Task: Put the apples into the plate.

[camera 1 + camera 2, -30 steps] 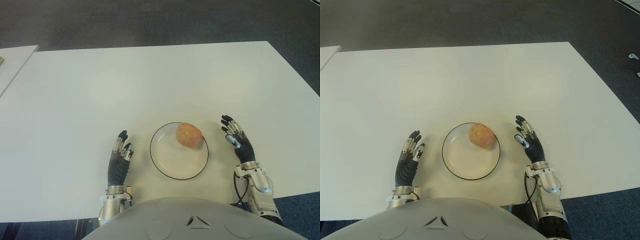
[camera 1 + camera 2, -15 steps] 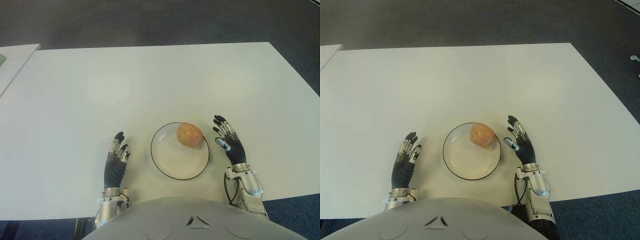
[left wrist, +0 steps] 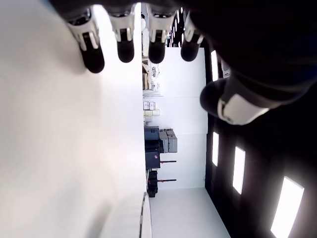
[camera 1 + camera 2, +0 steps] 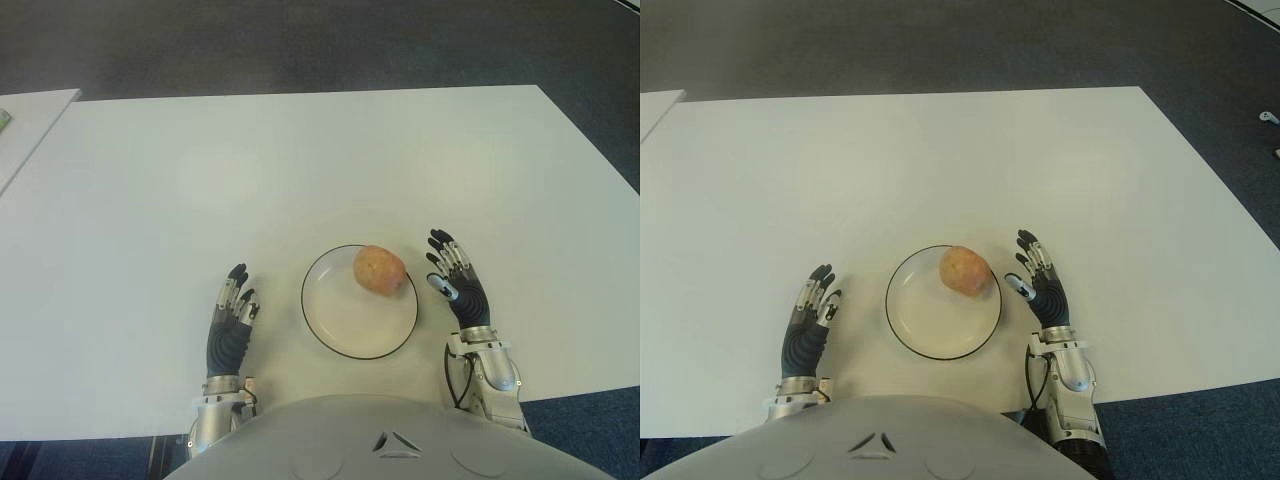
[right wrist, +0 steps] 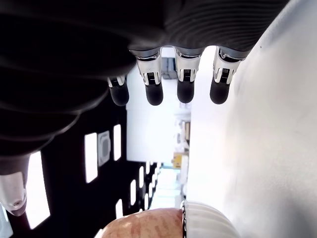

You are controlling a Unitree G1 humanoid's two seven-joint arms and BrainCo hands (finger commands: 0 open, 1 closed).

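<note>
One reddish-yellow apple [image 4: 379, 269] lies in the white, dark-rimmed plate [image 4: 340, 320], toward its far right side. My right hand [image 4: 455, 283] stands just right of the plate, open, fingers straight and holding nothing. In the right wrist view its fingertips [image 5: 154, 93] are spread and the apple [image 5: 148, 228] shows beyond them, apart from the hand. My left hand [image 4: 233, 312] is left of the plate, open, and its straight fingers [image 3: 126, 51] hold nothing in the left wrist view.
The white table [image 4: 300, 170] stretches far and wide ahead. Its right edge [image 4: 600, 150] drops to dark floor. A second white table's corner [image 4: 25, 125] shows at the far left.
My right hand drew in toward the plate over the second; my left hand slid slightly back. The apple stayed put.
</note>
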